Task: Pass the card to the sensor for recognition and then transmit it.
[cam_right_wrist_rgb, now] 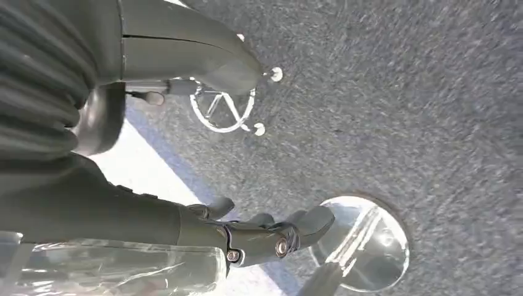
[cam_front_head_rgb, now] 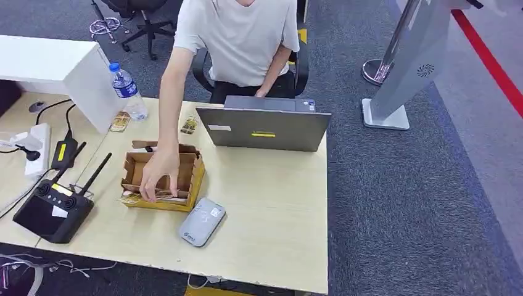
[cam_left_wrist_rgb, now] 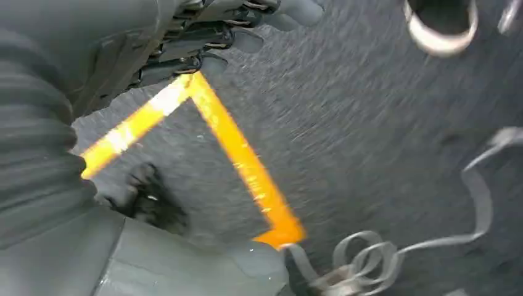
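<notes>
Left hand (cam_left_wrist_rgb: 210, 31) hanging low over grey carpet (cam_left_wrist_rgb: 382, 123), fingers loose and slightly apart, holding nothing. Just past the fingertips, an orange tape corner (cam_left_wrist_rgb: 240, 154) on the floor, with a tangle of grey strap (cam_left_wrist_rgb: 364, 259) near the end of it.

Right hand (cam_right_wrist_rgb: 247, 237) likewise down beside the body, fingers stretched out and spread, empty. Beyond the fingers, a shiny round post base (cam_right_wrist_rgb: 364, 243) on the carpet; farther off, the wheeled foot of a chair (cam_right_wrist_rgb: 222, 111).

Seen from the head: light wooden tabletop (cam_front_head_rgb: 271, 209) ahead. On it a cardboard box (cam_front_head_rgb: 191, 179), open at the top, with a person's hand (cam_front_head_rgb: 157, 176) reaching down into its front part, fingertips on flat brownish pieces there. Card itself not to be told apart from those pieces. Grey sensor pad (cam_front_head_rgb: 201, 222) lying flat just beside the box's near right corner, tilted to the table edge. To the right of the box, farther back, an open grey laptop (cam_front_head_rgb: 265, 126), back of its screen facing the camera. Toward the left, a water bottle (cam_front_head_rgb: 127, 89) upright, and a black remote controller (cam_front_head_rgb: 54, 209) with two antennas near the front edge. Person in a white shirt (cam_front_head_rgb: 237, 37) seated behind the tabletop.
</notes>
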Robot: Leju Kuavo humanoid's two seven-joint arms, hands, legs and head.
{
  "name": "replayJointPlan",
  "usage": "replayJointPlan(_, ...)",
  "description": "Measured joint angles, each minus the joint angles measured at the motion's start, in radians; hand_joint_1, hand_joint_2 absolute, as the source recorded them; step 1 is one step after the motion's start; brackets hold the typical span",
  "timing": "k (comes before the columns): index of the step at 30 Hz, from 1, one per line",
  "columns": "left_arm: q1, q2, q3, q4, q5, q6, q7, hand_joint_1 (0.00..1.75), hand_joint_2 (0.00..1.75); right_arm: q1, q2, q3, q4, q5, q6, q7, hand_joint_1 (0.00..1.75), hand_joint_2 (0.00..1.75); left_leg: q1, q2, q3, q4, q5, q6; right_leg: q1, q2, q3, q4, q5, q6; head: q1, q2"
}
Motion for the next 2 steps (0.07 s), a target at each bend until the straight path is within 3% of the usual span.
replayJointPlan(2,0.003,-0.019,-0.065,0.001,-0.009,-0.004,0.008,0.0,1.75,-0.008,-0.006,0.035,0.039,-0.008,-0.014,0.008,0.0,1.75,0.0,0.0,0.0,0.0,0.0,0.0,0.0,0.0,0.0,0.0,0.0,0.0,0.0,0.0)
